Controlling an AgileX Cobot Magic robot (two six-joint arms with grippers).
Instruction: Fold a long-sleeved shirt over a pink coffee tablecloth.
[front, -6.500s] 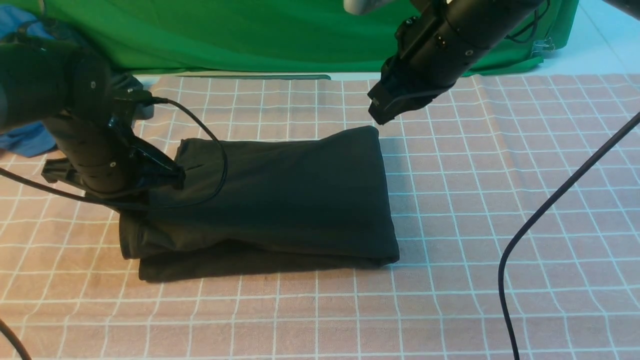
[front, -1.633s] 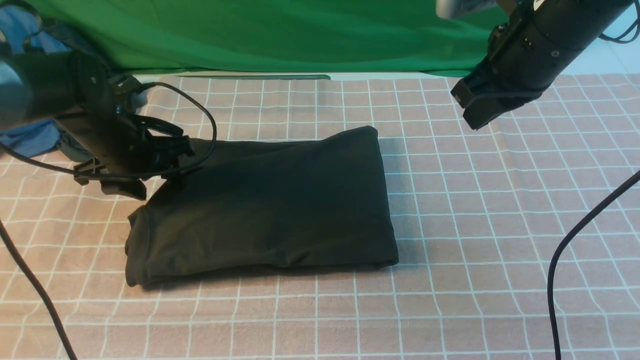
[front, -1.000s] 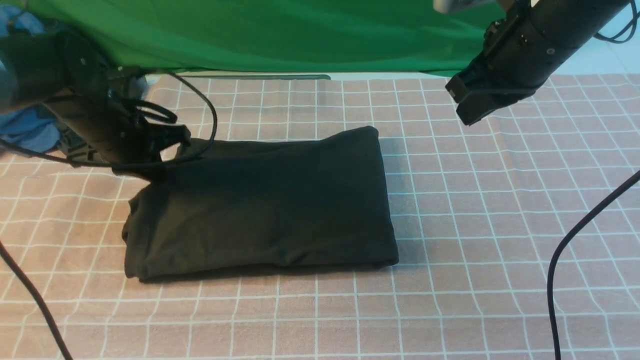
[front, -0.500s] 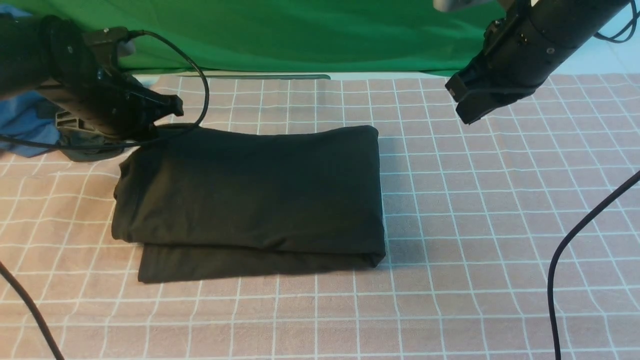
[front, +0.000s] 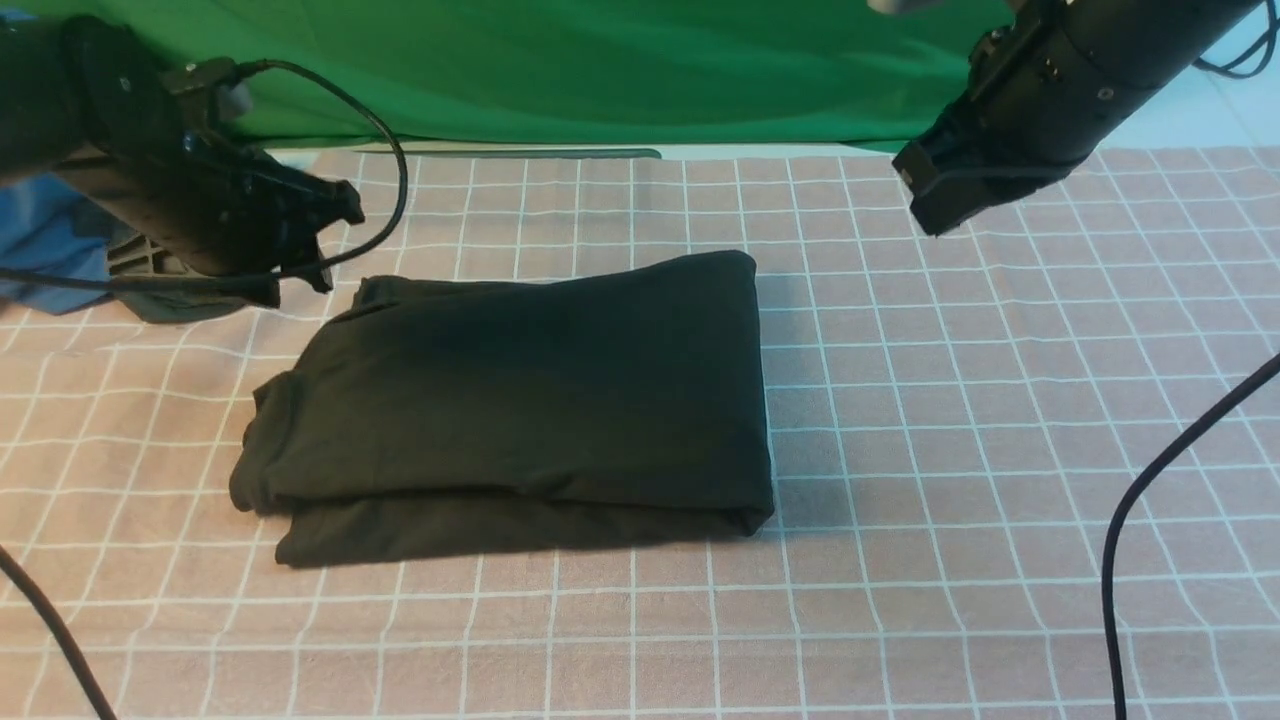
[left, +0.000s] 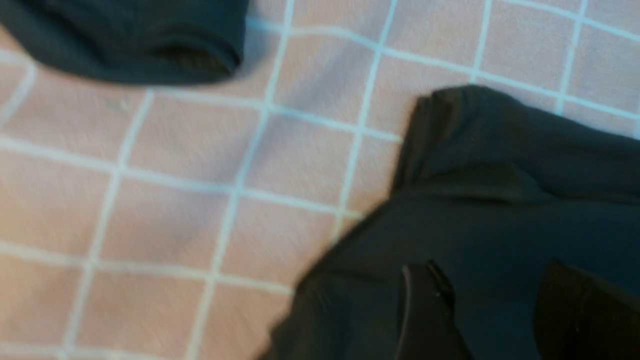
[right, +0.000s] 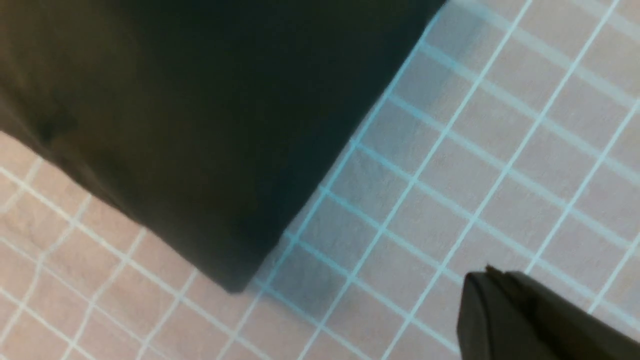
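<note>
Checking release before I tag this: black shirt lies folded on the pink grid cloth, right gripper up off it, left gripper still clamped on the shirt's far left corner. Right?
Not quite. The left gripper has let go: in the front view its jaws stand apart, off the shirt. The rest holds: shirt folded on the pink grid cloth, right gripper clear.

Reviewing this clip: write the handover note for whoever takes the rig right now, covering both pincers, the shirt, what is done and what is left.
Left pincer: open, holding nothing, just off the far-left corner of the folded black soft-knit long-sleeved shirt.
Right pincer: shut, empty, raised over the cloth to the right of the shirt.
Shirt: a compact folded rectangle lying on the dusty-pink white-grid tablecloth.
Done: the folding looks complete.
Left: the lower layer sticks out along the near edge and the left end is slightly bunched; tidy if wanted, then pull both arms clear.
</note>
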